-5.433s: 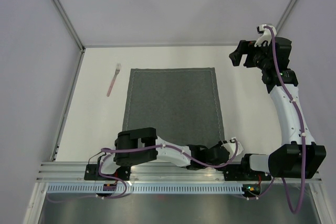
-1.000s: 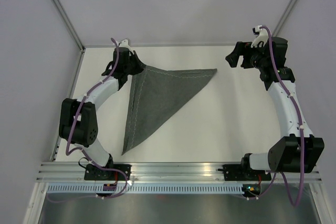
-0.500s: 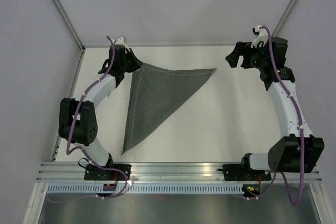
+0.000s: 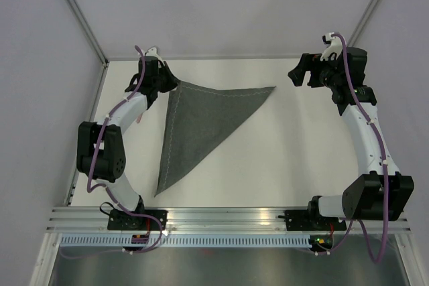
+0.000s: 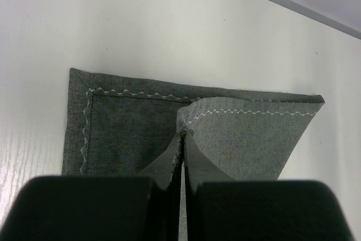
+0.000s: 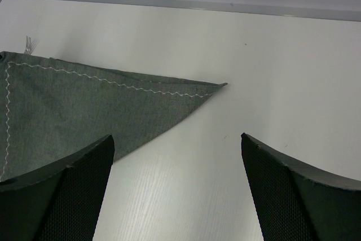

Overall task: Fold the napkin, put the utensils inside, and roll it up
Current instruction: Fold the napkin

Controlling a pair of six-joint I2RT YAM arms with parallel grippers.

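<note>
Napkin [image 4: 194,122] lies on the white tabletop [image 4: 308,159], folded diag. into a triangle. One tip is far-left, one far-right, and one near-left toward the arm bases. A light zigzag stitch runs along its edges.

Left fingers [image 4: 167,82] are at the far-left tip. Left wrist view shows them [image 5: 169,163] clenched tight on the corner of the top layer, which is raised a bit off the bottom layer. The bottom layer's own corner lies flat, further out and to the left.

Right fingers [image 4: 301,74] are held above the tabletop, off the cloth and just right of the far-right tip. They [image 6: 62,196] are spread wide w/ nothing between them. In that view the napkin's pointed tip lies further out, betw. the two.

Of the fork, only the silvery tines [image 6: 28,44] show in the right wrist view, on the tabletop just past the napkin's far edge near its left corner. Can't tell if they touch the cloth. In the top view the left arm [image 4: 117,122] stands over that spot.

Around: pale lilac walls [image 4: 221,5] on three sides. A metal rail [image 4: 228,216] along the near edge carries both arm bases, and purple cables run along both arms.
</note>
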